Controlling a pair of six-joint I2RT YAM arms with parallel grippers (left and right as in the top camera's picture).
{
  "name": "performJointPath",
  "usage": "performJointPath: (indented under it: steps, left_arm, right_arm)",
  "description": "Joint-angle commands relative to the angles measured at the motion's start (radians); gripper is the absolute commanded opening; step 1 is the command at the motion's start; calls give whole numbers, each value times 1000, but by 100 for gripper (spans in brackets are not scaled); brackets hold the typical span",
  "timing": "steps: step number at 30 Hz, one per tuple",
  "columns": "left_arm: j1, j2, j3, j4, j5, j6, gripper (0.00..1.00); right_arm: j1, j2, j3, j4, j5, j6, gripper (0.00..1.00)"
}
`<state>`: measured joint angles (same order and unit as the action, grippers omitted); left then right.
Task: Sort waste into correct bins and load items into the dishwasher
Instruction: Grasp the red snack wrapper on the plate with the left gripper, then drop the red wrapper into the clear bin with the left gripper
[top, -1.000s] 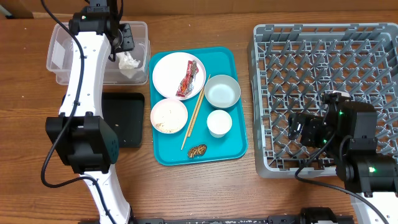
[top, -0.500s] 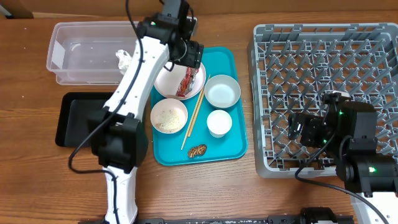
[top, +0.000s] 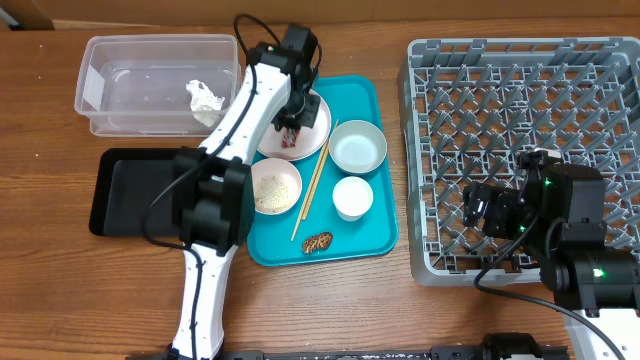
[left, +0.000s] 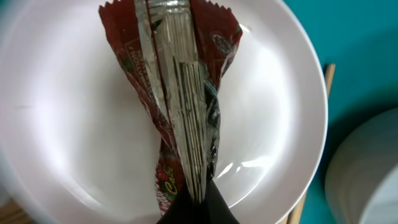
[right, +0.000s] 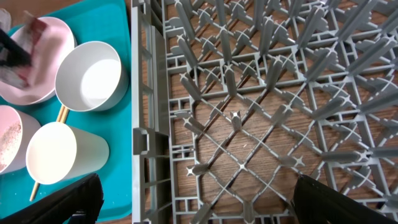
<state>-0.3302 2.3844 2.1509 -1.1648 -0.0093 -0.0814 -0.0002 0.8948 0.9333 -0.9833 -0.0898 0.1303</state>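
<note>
A red and silver wrapper (left: 180, 93) lies on the white plate (left: 74, 112) at the back left of the teal tray (top: 365, 100). My left gripper (left: 198, 202) is shut on the wrapper's near end, right over the plate (top: 318, 122). On the tray also stand a crumb-soiled bowl (top: 273, 186), a pale bowl (top: 358, 146), a white cup (top: 352, 197), chopsticks (top: 313, 190) and a brown food scrap (top: 317, 241). My right gripper (right: 199, 199) hangs open over the left part of the grey dish rack (top: 520, 110), holding nothing.
A clear plastic bin (top: 110, 110) with a crumpled tissue (top: 205, 97) stands at the back left. A black bin (top: 125, 190) sits in front of it, partly under my left arm. The dish rack fills the right side.
My left arm swung from the clear bin rightward to the plate, and its gripper shut on the wrapper. The right arm has not moved.
</note>
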Motion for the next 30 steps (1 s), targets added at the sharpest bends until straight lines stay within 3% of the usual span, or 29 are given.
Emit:
performJointPath:
  steps: [1,6,10,13,14,16,21,27,30]
  left_arm:
    - [23,-191,97,-5,-171,-4,4]
    - [171,-321,99,-6,-218,-36,4]
    - [348,-246,89,-21,-92,-78,4]
    - [392,-181,89,-40,-40,-80,6]
    - [397,-165,89,-51,-33,-79,10]
    - [400,-153,89,-61,-24,-79,36]
    - [402,-218,127,-59,-19,-80,65]
    - [380,-355,177,-85,1,-80,68]
    - [323,-435,176,-221,25,-75,75]
  right_arm:
    - [-4,-7,31,3,-4,1,100]
    - [-4,-7,31,4,-4,1,100]
    - [-4,-7,31,3,-5,1,100]
    - [-4,-7,31,-1,-5,2,100]
    - [-4,-7,31,-3,-5,1,100]
    - [-4,-7,31,-7,-5,1,100]
    - [-4,-7,31,-7,-5,1,100]
    - [-4,-7,31,-8,-5,1,100]
    - [-4,-7,31,-7,-5,1,100]
